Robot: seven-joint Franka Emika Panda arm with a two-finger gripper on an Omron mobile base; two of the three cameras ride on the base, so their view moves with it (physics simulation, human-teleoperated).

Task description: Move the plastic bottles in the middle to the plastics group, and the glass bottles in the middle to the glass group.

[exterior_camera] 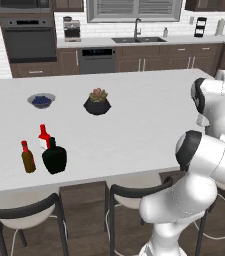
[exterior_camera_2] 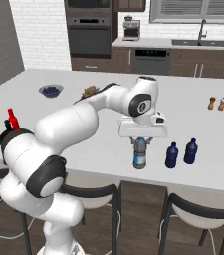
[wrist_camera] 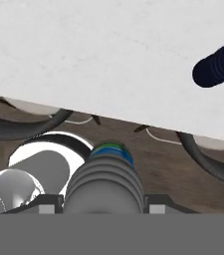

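Note:
My gripper [exterior_camera_2: 140,143] points down near the counter's front edge, shut on the top of the clear plastic bottle [exterior_camera_2: 140,158] with the blue label. The bottle hangs upright with its base well clear of the counter. In the hand view that bottle [wrist_camera: 106,174] runs out between the fingertips [wrist_camera: 49,201]. Two dark navy bottles [exterior_camera_2: 171,155] [exterior_camera_2: 190,151] stand just to its right, and one of them [wrist_camera: 217,65] shows in the hand view. At the left end stand the slim red bottle [exterior_camera: 44,136], the brown bottle [exterior_camera: 28,157] and the squat black glass bottle [exterior_camera: 54,157], close together.
A bowl of blueberries [exterior_camera: 41,100] and a potted plant [exterior_camera: 97,102] sit further back on the white counter [exterior_camera: 144,115]. Salt and pepper shakers [exterior_camera_2: 216,103] stand at the far right. Stools [exterior_camera_2: 198,211] are tucked under the front edge.

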